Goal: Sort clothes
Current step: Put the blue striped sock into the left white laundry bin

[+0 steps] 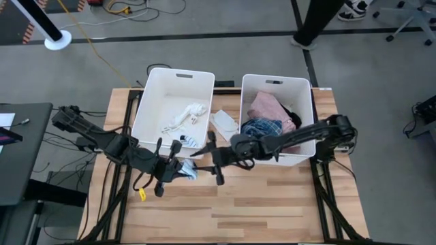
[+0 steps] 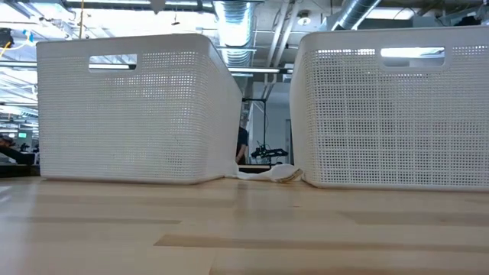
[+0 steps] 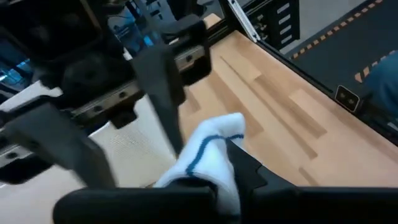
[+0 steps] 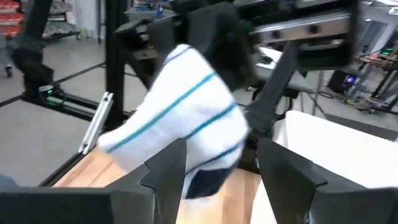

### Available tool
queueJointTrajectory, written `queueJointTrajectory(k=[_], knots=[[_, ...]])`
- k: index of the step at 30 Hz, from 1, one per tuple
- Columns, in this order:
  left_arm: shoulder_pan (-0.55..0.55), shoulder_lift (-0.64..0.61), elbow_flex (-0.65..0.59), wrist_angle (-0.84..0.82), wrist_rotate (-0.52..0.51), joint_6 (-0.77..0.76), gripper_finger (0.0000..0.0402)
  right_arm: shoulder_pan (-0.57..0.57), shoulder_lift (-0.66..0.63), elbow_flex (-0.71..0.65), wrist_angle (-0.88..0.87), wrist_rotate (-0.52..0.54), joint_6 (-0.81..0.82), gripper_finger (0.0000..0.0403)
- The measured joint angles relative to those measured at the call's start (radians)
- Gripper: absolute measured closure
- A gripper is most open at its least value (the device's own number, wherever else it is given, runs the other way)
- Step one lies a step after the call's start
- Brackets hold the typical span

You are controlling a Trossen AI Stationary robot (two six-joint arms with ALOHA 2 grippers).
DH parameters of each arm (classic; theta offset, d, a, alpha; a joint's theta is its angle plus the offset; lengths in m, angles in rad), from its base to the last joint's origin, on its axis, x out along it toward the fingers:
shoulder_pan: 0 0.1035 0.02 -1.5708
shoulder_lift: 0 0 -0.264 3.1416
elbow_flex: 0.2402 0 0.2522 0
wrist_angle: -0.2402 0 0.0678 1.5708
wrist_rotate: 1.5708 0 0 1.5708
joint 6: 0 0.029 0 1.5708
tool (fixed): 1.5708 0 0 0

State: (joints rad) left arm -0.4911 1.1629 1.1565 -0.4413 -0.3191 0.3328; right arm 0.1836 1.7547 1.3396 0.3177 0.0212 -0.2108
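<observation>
A blue-white striped sock [image 1: 189, 170] is held up over the table in front of the two white tubs, in my left gripper [image 1: 180, 168], which is shut on it. My right gripper [image 1: 214, 158] faces it from the table's right, open, its fingers [image 4: 165, 168] standing on either side of the sock's free end [image 4: 186, 118]; I cannot tell whether they touch it. The left tub [image 1: 153, 102] holds white socks [image 1: 184, 116] and another striped sock [image 1: 191, 141]. The right tub [image 1: 306, 88] holds pink [image 1: 269, 107], blue plaid [image 1: 262, 127] and black [image 1: 293, 119] garments. No navy dotted garment shows. My left gripper pinches one end of the striped sock [image 3: 205, 180] between its two fingers, coming at a downward slant from the table's left. The rest of the sock [image 3: 214, 140] sticks out past the fingertips toward my right gripper, lifted clear of the table.
A white cloth [image 1: 223, 122] lies on the table between the two tubs and shows in the low view [image 2: 275, 173]. A small yellow piece [image 1: 142, 195] lies near the left arm. Bare wooden tabletop [image 1: 259, 211] stretches toward the near edge.
</observation>
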Motion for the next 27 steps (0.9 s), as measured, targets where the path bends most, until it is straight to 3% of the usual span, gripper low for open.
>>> queueJointTrajectory(k=[6,12,14,22,27], knots=[[0.000,0.000,0.000,-0.092,-0.053,-0.022,0.0400,0.015,-0.001,0.000,-0.023,-0.027,0.000,0.0234],[0.000,0.000,0.000,-0.085,-0.063,-0.031,0.0399,0.020,-0.002,0.000,-0.033,-0.026,-0.033,0.0364],[0.000,0.000,0.000,-0.084,-0.063,-0.031,0.0399,0.020,-0.001,0.000,-0.037,-0.019,-0.050,0.0391],[0.000,0.000,0.000,-0.107,-0.109,-0.031,0.0399,0.024,-0.018,0.000,-0.034,0.026,-0.047,0.0386],[0.000,0.000,0.000,-0.130,-0.127,-0.042,0.0399,0.045,-0.032,0.000,-0.063,0.032,-0.096,0.0291]])
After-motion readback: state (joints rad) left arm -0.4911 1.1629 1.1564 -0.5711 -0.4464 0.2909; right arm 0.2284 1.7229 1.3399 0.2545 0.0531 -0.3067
